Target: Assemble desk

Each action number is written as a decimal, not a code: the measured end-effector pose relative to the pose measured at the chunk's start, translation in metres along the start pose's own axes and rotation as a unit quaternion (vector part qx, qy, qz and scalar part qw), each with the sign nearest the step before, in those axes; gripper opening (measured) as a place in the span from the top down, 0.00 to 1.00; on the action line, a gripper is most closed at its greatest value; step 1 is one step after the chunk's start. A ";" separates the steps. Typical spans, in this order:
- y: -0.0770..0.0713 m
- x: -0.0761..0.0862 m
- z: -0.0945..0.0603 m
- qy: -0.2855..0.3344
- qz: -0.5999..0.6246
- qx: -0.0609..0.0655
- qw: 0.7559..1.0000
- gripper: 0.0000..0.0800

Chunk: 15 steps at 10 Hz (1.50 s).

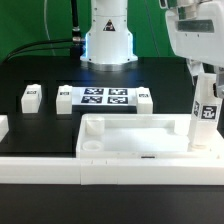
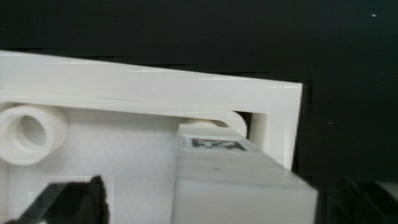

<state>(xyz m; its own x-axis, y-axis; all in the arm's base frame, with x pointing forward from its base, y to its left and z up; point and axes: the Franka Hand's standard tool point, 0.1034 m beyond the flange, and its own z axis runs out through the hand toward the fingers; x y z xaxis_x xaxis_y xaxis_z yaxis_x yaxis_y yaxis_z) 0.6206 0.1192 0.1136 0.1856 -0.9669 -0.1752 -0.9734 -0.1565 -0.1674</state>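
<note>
The white tray-like tabletop (image 1: 130, 133) lies near the table's front, rim up. One square white leg (image 1: 206, 118) stands upright in its corner socket at the exterior view's right. My gripper (image 1: 207, 90) hangs over this leg, astride its top and open. In the wrist view the tagged leg (image 2: 235, 172) rises from the tabletop's corner (image 2: 267, 100) between my dark fingertips (image 2: 71, 203), with a gap on one side. An empty round socket (image 2: 25, 132) shows further along the tabletop. Three more legs (image 1: 30, 96), (image 1: 64, 98), (image 1: 144, 99) lie on the black table.
The marker board (image 1: 105, 97) lies flat behind the tabletop, in front of the robot base (image 1: 108, 40). A long low white rail (image 1: 110, 170) runs along the front edge, and another white piece (image 1: 3, 128) sits at the exterior view's left.
</note>
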 end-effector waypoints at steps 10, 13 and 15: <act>-0.008 -0.002 -0.006 0.006 -0.452 -0.040 0.891 0.19; -0.008 0.000 -0.005 0.001 -0.566 -0.041 0.824 0.19; -0.012 0.009 -0.004 0.025 -0.684 -0.057 0.727 0.19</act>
<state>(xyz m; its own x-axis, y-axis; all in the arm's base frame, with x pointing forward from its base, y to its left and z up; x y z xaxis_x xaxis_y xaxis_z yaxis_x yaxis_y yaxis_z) 0.6333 0.1114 0.1179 0.9878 0.1039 0.1158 0.1126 -0.9911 -0.0706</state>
